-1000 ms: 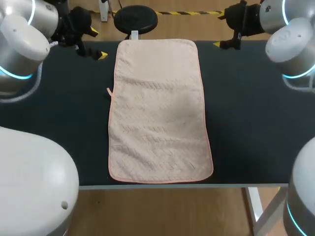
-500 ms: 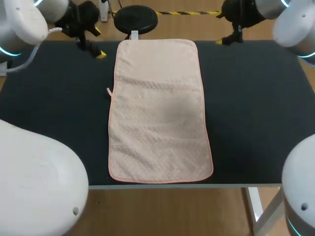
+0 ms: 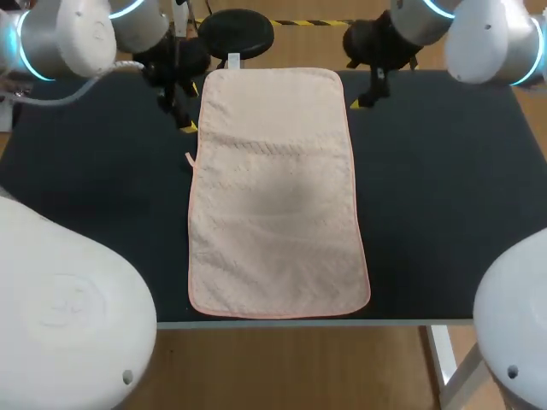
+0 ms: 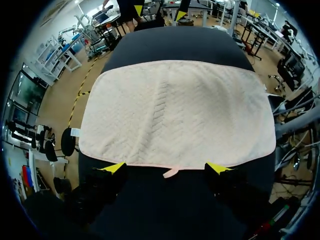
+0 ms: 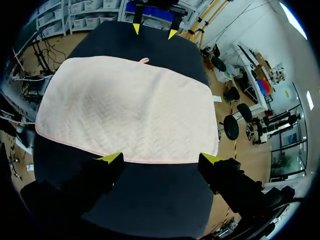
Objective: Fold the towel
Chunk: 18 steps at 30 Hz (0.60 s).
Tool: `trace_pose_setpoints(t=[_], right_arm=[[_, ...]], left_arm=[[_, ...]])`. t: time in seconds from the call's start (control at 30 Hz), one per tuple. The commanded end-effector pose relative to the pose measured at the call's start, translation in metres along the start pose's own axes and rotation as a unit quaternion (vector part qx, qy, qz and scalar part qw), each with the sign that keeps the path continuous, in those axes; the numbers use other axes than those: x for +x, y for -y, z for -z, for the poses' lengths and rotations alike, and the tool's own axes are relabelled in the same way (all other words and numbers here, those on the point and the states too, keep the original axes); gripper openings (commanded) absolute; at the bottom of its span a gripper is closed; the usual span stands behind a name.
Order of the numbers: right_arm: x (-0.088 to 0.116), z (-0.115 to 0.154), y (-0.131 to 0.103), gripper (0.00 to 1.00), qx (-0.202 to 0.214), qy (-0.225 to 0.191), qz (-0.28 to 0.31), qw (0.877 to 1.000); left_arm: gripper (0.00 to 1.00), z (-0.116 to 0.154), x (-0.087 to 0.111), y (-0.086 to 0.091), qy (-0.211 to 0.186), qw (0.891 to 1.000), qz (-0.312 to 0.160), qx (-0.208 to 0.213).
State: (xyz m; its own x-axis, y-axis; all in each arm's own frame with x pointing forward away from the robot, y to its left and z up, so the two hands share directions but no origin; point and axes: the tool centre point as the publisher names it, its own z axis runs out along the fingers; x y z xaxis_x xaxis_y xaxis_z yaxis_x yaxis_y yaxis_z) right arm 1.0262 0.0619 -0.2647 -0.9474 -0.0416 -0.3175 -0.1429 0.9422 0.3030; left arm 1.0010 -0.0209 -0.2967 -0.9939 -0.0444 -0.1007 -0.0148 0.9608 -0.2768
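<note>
Towel (image 3: 278, 192) lies flat and unfolded in the middle of the dark counter (image 3: 444, 188), its long side running away from the robot, with a small loop (image 3: 189, 159) sticking out of its left hem.

The left gripper (image 4: 166, 168) has its fingers spread wide and holds nothing. In its wrist view the two yellow tips sit just short of the towel's (image 4: 175, 112) long left hem, with the loop (image 4: 170, 173) between them. The right gripper (image 5: 160, 158) is likewise spread wide and holding nothing, its tips just short of the right hem of the towel (image 5: 127, 107). Neither pair of tips touches the counter.

From above, the left gripper (image 3: 185, 120) hangs just beside the towel's far left corner and the right gripper (image 3: 363, 96) just beside its far right corner, facing each other across the cloth.

This looks like the approach before the first grasp: no fold is made yet. The next move probably calls for each gripper to come down onto the hem at its far corner, pinch a single layer cleanly, then lift both corners together and carry them toward the near end, keeping level so the fold lands square.

No container shows on the counter, and nothing lies on the towel.
</note>
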Motion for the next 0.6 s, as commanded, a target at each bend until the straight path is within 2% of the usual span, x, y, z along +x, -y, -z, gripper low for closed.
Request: trace_pose_setpoints(t=[0.03, 0.23, 0.27, 0.53, 0.6], right_arm=[[0.003, -0.014, -0.003, 1.00, 0.073, -0.017, -0.001, 0.997], [0.016, -0.036, 0.001, 1.00, 0.118, -0.044, -0.021, 0.992], [0.017, -0.038, 0.002, 1.00, 0.119, -0.047, -0.023, 0.992], [0.027, -0.056, 0.006, 1.00, 0.129, -0.075, -0.042, 0.988], [0.031, -0.059, 0.007, 1.00, 0.142, -0.086, -0.039, 0.985]], left_arm=[[1.00, -0.018, -0.005, 0.001, -0.017, 1.000, 0.008, -0.016], [1.00, -0.039, 0.000, -0.004, -0.032, 0.999, 0.015, -0.040], [1.00, -0.042, 0.001, -0.004, -0.030, 0.998, 0.007, -0.056], [1.00, -0.053, 0.003, -0.004, -0.036, 0.997, 0.004, -0.065], [1.00, -0.056, 0.003, -0.004, -0.036, 0.997, 0.002, -0.068]])
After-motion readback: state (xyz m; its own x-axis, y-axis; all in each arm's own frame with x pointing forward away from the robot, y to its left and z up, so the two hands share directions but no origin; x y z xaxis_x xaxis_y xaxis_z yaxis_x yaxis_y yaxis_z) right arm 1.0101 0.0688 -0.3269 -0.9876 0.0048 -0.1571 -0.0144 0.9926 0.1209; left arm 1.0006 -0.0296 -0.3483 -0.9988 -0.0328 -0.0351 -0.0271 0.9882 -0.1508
